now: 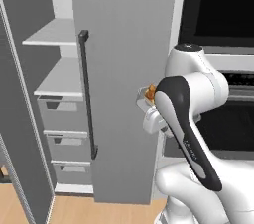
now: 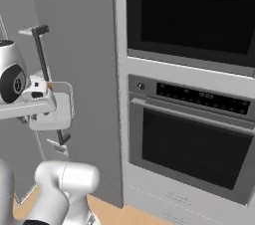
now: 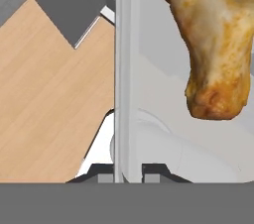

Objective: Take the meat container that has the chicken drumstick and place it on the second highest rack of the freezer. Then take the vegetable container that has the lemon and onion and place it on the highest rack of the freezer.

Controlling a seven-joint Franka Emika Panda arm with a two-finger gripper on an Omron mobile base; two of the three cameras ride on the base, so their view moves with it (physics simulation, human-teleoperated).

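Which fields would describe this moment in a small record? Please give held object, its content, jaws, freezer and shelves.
held object: the meat container, gripped by its rim
content: the chicken drumstick lies in it
jaws: the gripper is shut on the container's rim
freezer: the freezer door stands open, handle facing away from the robot
shelves: the highest rack and the second rack carry nothing yet
beside: ovens to the right

The arm bends at its elbow, forearm level; the tool (image 3: pixel 128 171) is pinched tight on the meat container's (image 3: pixel 124 69) rim.
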